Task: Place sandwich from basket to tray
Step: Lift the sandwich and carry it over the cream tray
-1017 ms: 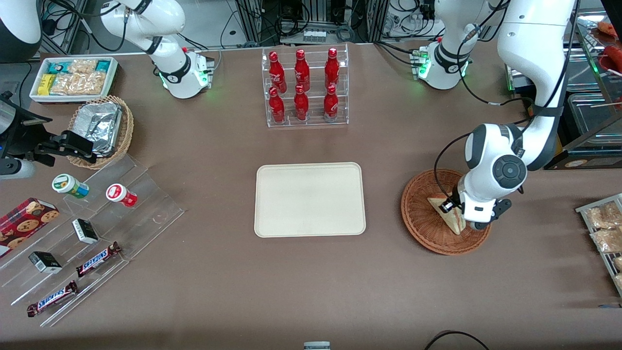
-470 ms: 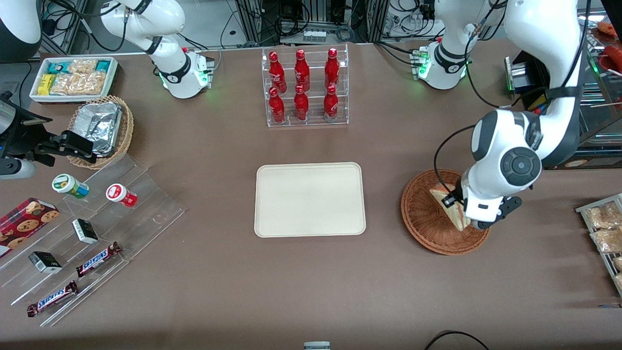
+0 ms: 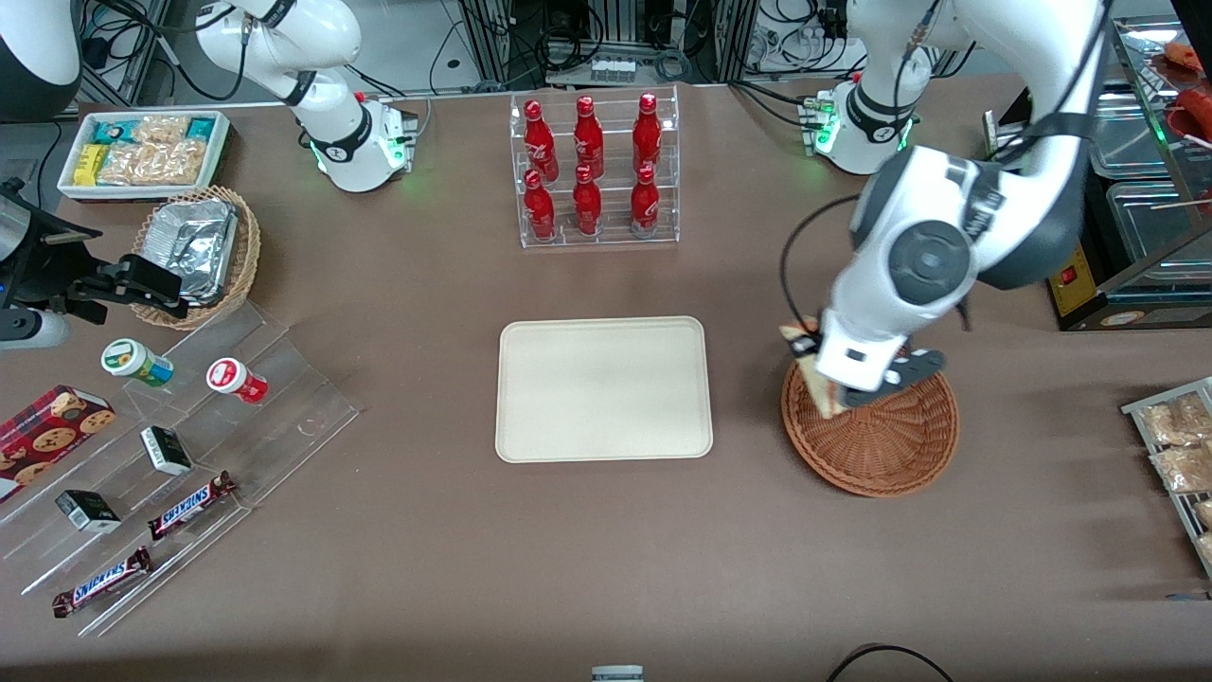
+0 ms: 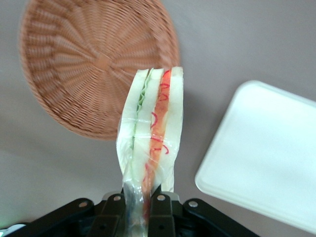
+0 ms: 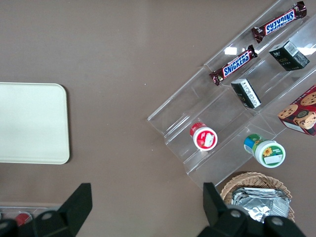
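Front view: the left arm's end effector hangs over the rim of the round reddish-brown woven wicker basket, on the edge nearest the flat cream-white rectangular tray, carrying the wrapped triangular white-bread sandwich above the brown counter. Left wrist view: its black fingers pinch the sandwich's wrap, the wedge lifted clear of the basket, tray beside.

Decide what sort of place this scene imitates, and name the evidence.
Probably a lab mock-up of a snack shop counter: a rack of red bottles, Snickers bars on clear steps, and the gripper carrying a wrapped sandwich above the basket.
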Available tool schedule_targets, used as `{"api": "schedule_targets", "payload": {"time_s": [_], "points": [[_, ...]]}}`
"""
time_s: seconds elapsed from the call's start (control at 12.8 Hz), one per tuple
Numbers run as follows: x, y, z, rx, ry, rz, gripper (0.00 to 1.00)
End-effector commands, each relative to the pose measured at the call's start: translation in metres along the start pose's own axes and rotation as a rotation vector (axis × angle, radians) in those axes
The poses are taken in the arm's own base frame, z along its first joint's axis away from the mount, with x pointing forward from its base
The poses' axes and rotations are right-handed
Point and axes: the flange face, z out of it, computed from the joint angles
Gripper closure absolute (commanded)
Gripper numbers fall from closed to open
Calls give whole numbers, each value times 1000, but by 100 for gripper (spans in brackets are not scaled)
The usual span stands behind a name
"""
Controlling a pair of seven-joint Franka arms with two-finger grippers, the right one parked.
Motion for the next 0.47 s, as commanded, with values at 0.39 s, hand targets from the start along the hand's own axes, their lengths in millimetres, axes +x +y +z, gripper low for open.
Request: {"api": "schedule_targets", "payload": {"time_s": [0.39], "points": [[-62,129,38,-37,6,248,100]]}}
